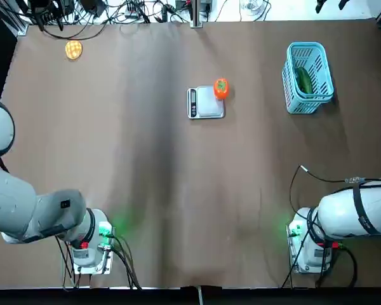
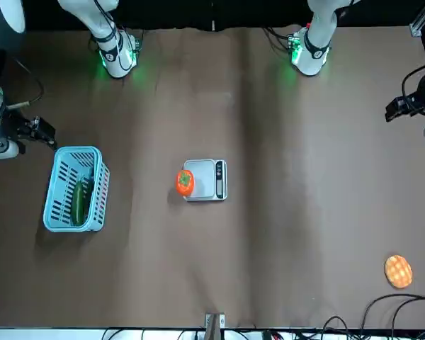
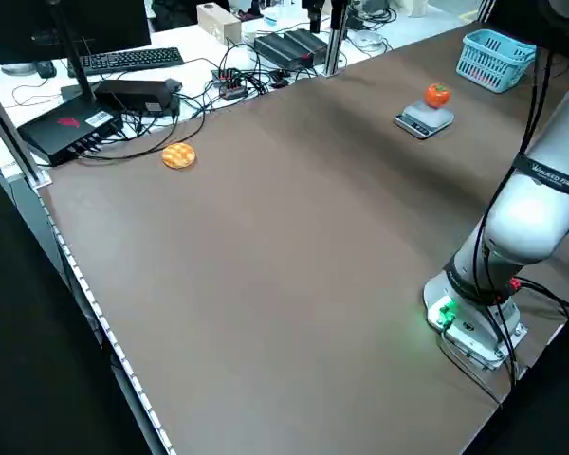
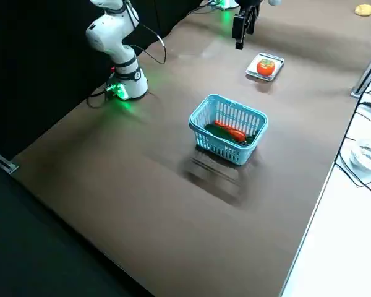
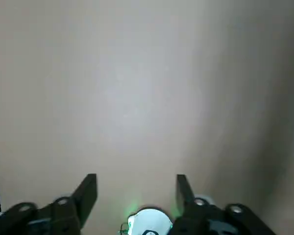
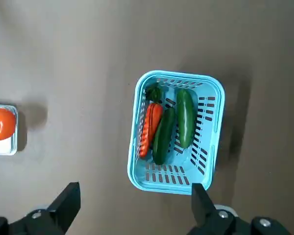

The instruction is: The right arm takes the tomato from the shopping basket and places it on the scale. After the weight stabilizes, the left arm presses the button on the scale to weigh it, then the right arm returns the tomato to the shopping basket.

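The tomato [image 1: 221, 88], orange-red with a green stem top, rests on the far right corner of the scale [image 1: 206, 105], on the side nearest the shopping basket [image 1: 303, 105]. A dark strip runs along the scale's left side. The light-blue basket stands at the far right, a little apart from the scale. My right gripper [image 6: 134, 201] hangs open and empty high over the table, with the basket [image 6: 179, 76] and the tomato [image 6: 0, 124] far below it. Open and empty too, my left gripper [image 5: 136, 193] hovers over bare table near its own base.
In the basket lie long green vegetables [image 6: 184, 117] and a long orange-red one [image 6: 149, 128]. A yellow-orange waffle-like disc [image 1: 73, 49] sits at the far left corner. Cables [image 1: 127, 11] run along the far edge. The arm bases [image 1: 89, 251] stand at the near edge.
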You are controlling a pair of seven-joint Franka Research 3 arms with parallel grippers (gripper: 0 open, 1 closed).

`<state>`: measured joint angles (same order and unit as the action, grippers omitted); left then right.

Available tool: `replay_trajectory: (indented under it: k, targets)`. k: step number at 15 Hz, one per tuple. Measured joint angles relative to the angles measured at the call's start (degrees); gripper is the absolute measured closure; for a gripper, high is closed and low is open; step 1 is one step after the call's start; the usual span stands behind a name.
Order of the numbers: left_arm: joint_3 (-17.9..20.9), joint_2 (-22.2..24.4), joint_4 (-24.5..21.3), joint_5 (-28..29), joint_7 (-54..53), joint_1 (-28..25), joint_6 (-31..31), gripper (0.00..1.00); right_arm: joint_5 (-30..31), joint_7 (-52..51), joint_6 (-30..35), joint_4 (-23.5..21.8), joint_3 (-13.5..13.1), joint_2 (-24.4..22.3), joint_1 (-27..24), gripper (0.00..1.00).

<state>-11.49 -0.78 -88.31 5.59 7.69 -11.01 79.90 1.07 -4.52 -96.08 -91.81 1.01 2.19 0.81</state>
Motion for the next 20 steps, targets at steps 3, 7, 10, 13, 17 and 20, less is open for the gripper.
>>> replay_trajectory:
  k: [3,7,10,13,17,20]
  targets:
    - [6.3,2.0,0.0,-2.8,-0.1,5.7,-2.0,0.02,0.0,0.0,0.0,0.0,0.0,0.0,0.0,0.00]
    - [14.1,5.8,-2.5,-7.6,-0.7,11.6,-4.1,0.00,0.0,0.0,0.1,0.0,0.0,0.0,0.0,0.00]
    - [16.2,8.2,-4.5,-7.7,-0.6,13.3,-4.1,0.00,0.0,0.0,0.1,0.0,0.0,0.0,0.0,0.00]
    - [16.2,9.2,-5.9,-7.7,-0.2,13.3,-4.1,0.00,0.0,0.0,0.1,0.0,0.0,0.0,0.0,0.00]
    - [16.1,9.4,-6.2,-7.7,0.0,13.3,-4.1,0.00,0.0,0.0,0.1,0.0,0.0,0.0,0.0,0.00]
    - [16.1,9.4,-6.2,-7.7,0.0,13.4,-3.9,0.00,0.0,0.0,0.1,0.0,0.0,0.0,0.0,0.00]
